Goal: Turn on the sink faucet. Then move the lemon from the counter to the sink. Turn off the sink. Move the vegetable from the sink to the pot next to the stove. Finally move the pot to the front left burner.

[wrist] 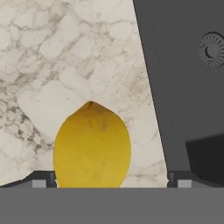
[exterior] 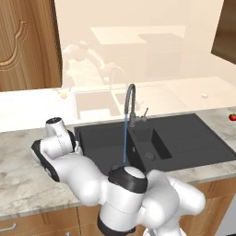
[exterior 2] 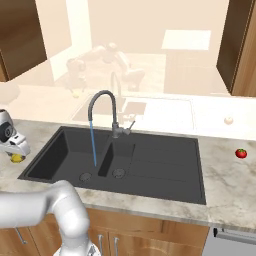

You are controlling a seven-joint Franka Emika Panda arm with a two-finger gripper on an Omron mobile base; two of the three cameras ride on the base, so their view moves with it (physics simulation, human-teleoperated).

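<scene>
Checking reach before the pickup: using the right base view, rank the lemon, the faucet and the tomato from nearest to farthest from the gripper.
1. lemon, on the counter directly under the gripper, far left.
2. faucet, behind the sink's middle, water running.
3. tomato, on the far right counter.

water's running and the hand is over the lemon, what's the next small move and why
Probably lower a little and close the end effector on the lemon. It stands open, its tips either side of the lemon, which lies on the counter beside the sink; the faucet already runs.
</scene>
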